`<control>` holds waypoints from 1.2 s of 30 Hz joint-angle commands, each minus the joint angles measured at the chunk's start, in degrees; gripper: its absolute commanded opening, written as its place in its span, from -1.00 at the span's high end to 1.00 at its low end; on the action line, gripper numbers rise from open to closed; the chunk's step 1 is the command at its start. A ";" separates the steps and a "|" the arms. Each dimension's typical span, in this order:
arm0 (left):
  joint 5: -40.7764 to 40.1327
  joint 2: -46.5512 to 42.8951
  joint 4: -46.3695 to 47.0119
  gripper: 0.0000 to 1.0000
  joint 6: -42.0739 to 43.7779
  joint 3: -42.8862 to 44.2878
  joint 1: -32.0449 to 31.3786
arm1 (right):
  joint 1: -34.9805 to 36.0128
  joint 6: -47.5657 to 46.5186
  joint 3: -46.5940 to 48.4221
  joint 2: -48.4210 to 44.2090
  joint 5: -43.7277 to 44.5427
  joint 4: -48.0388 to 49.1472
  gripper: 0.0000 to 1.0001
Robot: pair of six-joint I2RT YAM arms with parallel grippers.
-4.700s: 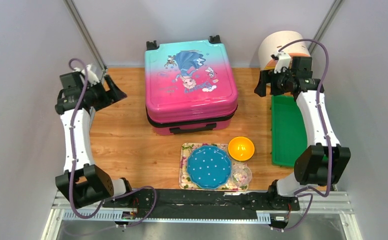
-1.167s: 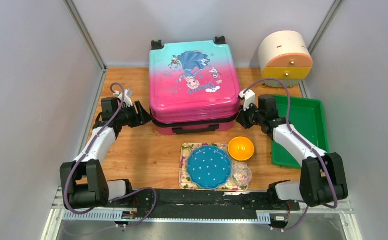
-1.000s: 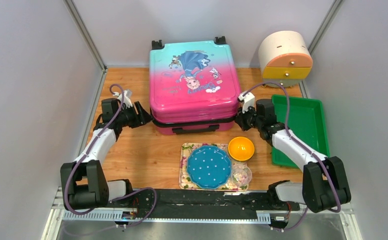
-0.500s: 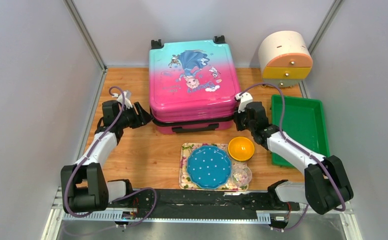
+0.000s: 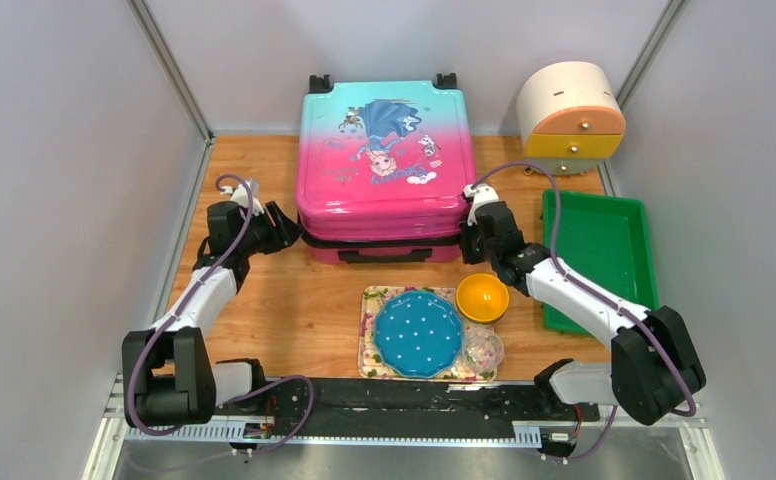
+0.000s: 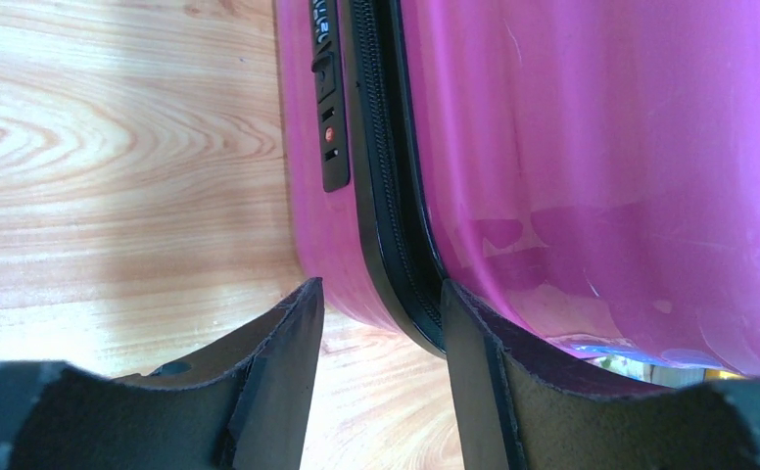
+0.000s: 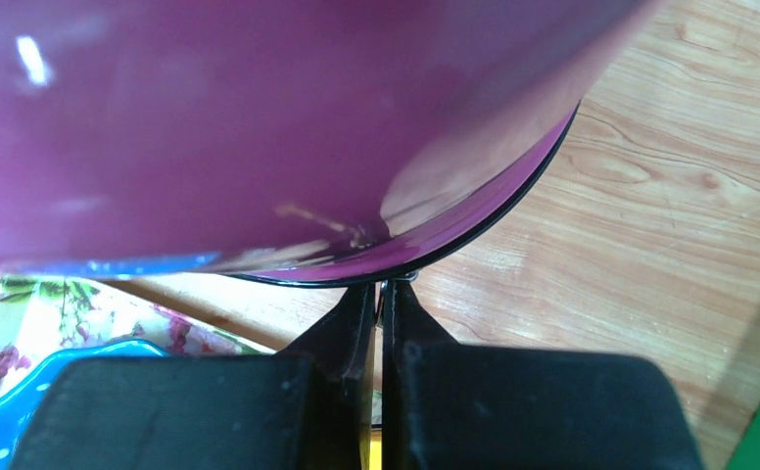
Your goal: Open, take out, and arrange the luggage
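- While the luggage [image 5: 384, 170] is lying shut at the back middle of the table [image 5: 254, 290], I am working its two near corners. Its contents are hidden.
- I am holding the left gripper [image 6: 381, 294] spread, straddling the zipper [image 6: 381, 176] at the near-left corner. I judge it should brace the shell without clamping the seam.
- I am keeping the right gripper [image 7: 380, 291] pressed together at the near-right seam. I cannot tell whether a zipper pull is caught in it. I would confirm that before dragging along the track, and go slowly round the curve.
- On the right, the green tray [image 5: 624, 215] is showing only its bare floor.
- Behind it, the cabinet [image 5: 569, 105] is sitting with its drawers closed.
- Up front, the floral tray [image 5: 369, 345] is carrying a blue plate [image 5: 418, 334].
- An orange bowl [image 5: 482, 297] is sitting at that tray's far-right corner.
- A clear bowl [image 5: 483, 350] is holding something pinkish.
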 commanded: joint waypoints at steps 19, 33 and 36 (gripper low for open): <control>8.55 1.70 4.71 -0.14 -7.60 -5.71 -11.02 | 9.94 0.02 -3.03 -10.22 -18.18 26.16 1.00; 6.44 0.91 4.88 -0.09 -9.44 -7.12 -11.82 | 21.63 -4.89 2.16 -3.53 -0.33 34.51 1.00; 6.44 1.17 5.15 -0.06 -10.14 -7.47 -11.82 | 21.90 -7.35 0.85 -3.18 -6.29 38.81 1.00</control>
